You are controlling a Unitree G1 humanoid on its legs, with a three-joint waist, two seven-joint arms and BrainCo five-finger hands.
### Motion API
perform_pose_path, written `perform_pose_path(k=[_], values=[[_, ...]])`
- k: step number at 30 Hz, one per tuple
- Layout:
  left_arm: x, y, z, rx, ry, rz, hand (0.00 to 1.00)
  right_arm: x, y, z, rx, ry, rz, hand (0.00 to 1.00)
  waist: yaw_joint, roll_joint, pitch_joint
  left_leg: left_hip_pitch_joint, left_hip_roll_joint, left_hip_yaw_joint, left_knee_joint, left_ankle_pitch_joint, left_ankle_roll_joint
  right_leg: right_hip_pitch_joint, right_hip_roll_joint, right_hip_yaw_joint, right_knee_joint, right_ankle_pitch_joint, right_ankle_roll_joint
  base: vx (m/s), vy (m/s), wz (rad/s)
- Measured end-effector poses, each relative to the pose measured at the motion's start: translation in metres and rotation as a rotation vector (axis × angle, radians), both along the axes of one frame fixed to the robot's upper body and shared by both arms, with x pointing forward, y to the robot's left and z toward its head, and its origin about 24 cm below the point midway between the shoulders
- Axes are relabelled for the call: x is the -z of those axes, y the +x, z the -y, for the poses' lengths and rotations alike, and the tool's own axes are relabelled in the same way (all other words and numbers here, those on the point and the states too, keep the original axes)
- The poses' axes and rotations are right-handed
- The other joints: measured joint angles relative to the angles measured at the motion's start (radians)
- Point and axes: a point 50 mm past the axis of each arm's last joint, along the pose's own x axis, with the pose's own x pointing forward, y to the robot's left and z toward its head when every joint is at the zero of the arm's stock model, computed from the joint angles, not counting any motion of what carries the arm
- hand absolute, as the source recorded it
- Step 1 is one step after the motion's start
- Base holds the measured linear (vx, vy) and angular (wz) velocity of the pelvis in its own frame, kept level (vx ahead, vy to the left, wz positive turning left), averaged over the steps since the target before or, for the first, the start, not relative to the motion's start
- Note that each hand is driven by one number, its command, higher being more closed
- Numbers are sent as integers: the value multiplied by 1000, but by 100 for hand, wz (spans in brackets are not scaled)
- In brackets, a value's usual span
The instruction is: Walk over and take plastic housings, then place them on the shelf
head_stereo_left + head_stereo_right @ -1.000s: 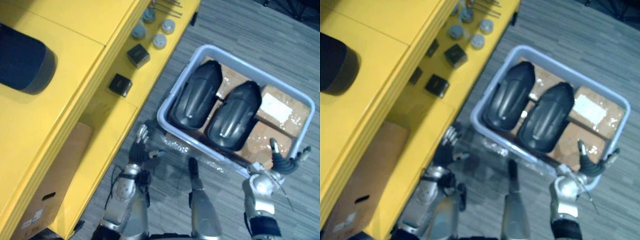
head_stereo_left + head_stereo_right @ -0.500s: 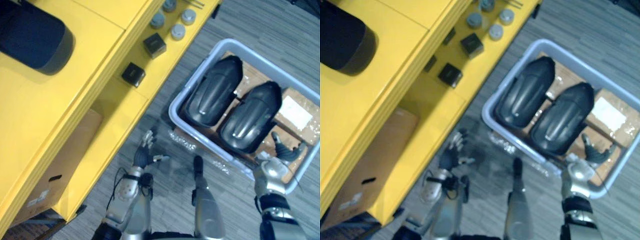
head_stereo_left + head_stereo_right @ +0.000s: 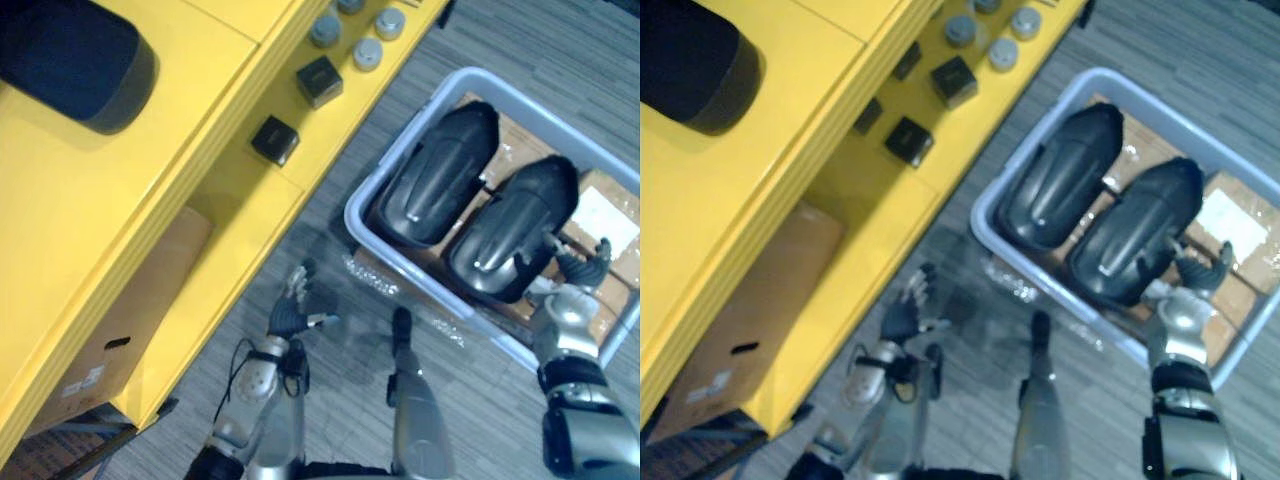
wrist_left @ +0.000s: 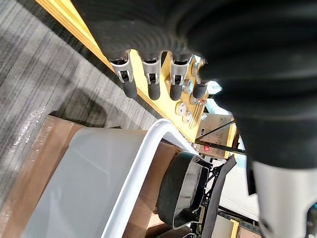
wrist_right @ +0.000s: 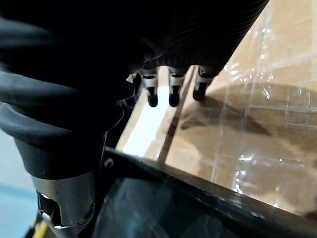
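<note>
Two black plastic housings lie side by side in a pale grey tub [image 3: 352, 215] on the floor: the left housing [image 3: 435, 175] and the right housing [image 3: 510, 230]. My right hand [image 3: 577, 280] hovers open over the tub, just beside the near end of the right housing, with nothing in it. Its wrist view shows a dark housing edge [image 5: 198, 208] close below the fingers [image 5: 172, 94]. My left hand [image 3: 290, 312] hangs open over the floor between the tub and the yellow shelf [image 3: 240, 200]. A third black housing [image 3: 75, 60] lies on the shelf's top.
Small black boxes [image 3: 274, 139] and grey round caps [image 3: 368, 52] sit on the lower yellow shelf. A cardboard box [image 3: 110, 320] stands on it. Taped cardboard [image 5: 257, 124] lines the tub's bottom. Grey striped floor surrounds the tub.
The camera has shifted, sliding the whole scene. My right hand has gone from the tub's near rim to inside it, beside the right housing. The left hand stays low.
</note>
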Motion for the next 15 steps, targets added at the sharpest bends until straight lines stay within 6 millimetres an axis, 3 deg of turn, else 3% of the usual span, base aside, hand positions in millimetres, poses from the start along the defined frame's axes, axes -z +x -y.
perform_pose_path(k=[6, 15], values=[[-1, 1, 0, 1, 2, 3, 0, -2, -3, 17, -3, -154, -211, 100, 0, 0, 0, -5, 0, -16, 6, 0, -1, 3, 2, -16, 8, -2, -3, -4, -3, 6], [-1, 1, -3, -2, 15, -4, 0, -3, 3, 14, -53, -314, -404, 100, 2, 0, 0, -6, 1, -19, 10, 3, -3, 4, 2, -18, 11, -6, -9, 0, 0, 0]])
